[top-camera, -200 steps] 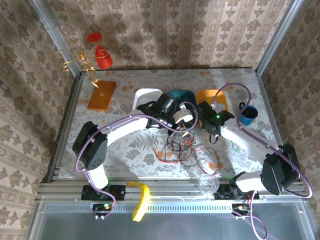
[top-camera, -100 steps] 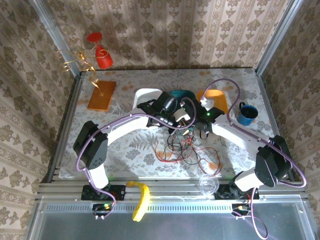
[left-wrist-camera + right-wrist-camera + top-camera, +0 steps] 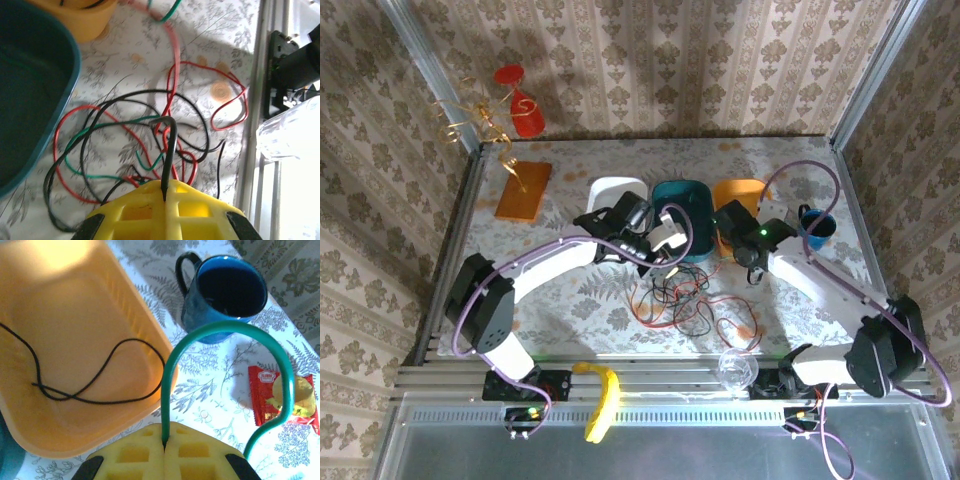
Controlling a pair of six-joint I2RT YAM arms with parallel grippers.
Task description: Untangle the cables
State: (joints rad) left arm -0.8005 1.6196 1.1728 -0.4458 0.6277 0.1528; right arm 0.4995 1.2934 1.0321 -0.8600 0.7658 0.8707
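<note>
Left wrist view: the left end effector (image 3: 164, 192) is pinching a black cable (image 3: 171, 150) above the tangled cables (image 3: 682, 300) lying mid-counter. The right end effector (image 3: 164, 440) is clamping a green cable (image 3: 230, 326) at lower center. The separating step is likely under way, and the next move is probably drawing strands apart.

Both arms stretch forward, left pincer (image 3: 164, 192) and right pincer (image 3: 164, 441) each pinched closed.

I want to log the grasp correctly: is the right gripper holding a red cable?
No, the right gripper is shut on a green cable that arches near the blue mug.
</note>
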